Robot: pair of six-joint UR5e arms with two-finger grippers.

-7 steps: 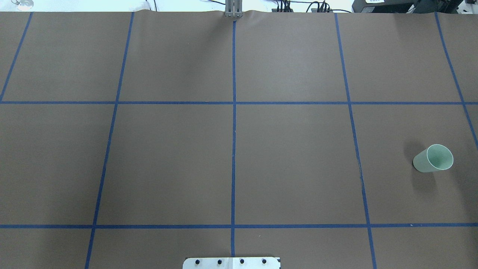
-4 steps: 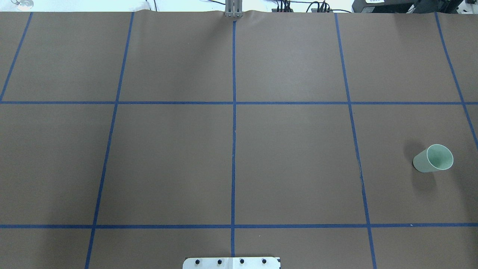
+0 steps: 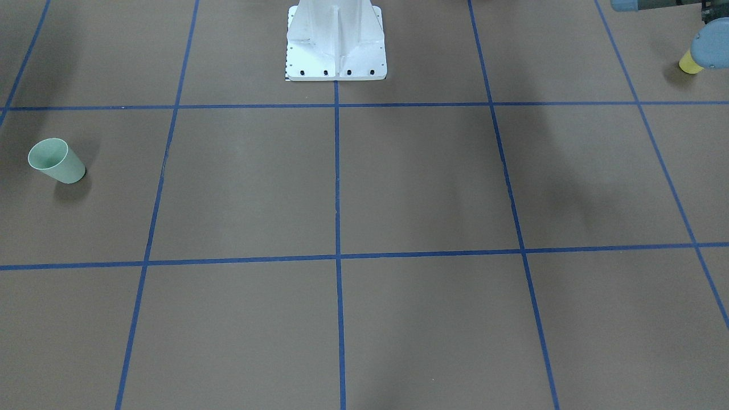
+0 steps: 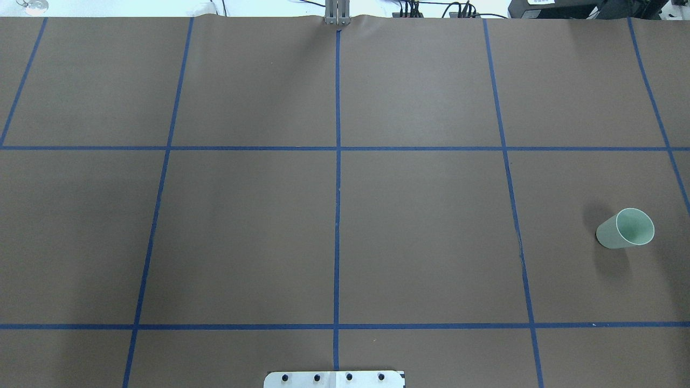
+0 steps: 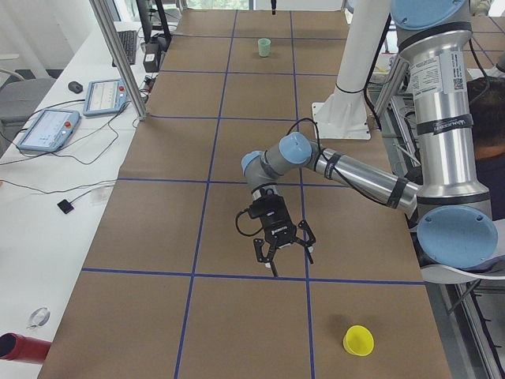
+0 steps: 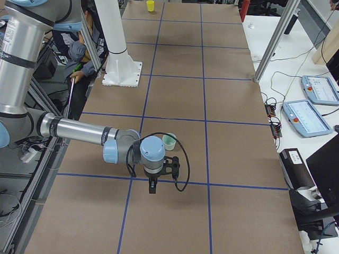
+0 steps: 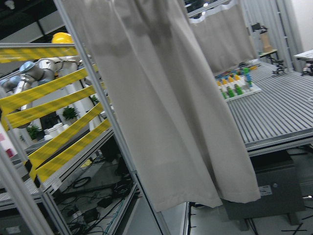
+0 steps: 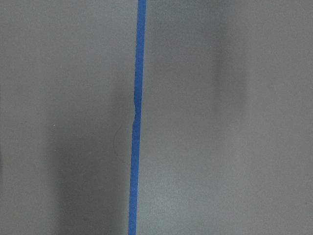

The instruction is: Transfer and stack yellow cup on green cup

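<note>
The green cup [image 4: 625,229] stands upright on the brown table cover at the robot's right end, also seen as the green cup [image 3: 56,161] [image 6: 169,141] [image 5: 264,47]. The yellow cup [image 5: 359,340] sits at the far left end near the robot's side; the yellow cup [image 3: 691,62] is partly hidden by a blue arm joint [image 3: 710,48]. My left gripper [image 5: 282,254] hangs above the table, well short of the yellow cup. My right gripper [image 6: 152,186] hangs close to the green cup. Both are open. Neither wrist view shows fingers.
The white robot base [image 3: 336,45] stands at the table's robot-side edge. Blue tape lines [image 4: 337,215] divide the cover into squares. A side table with control tablets [image 5: 47,130] and metal posts [image 5: 118,55] runs along the far edge. A person [image 6: 79,47] sits behind the robot.
</note>
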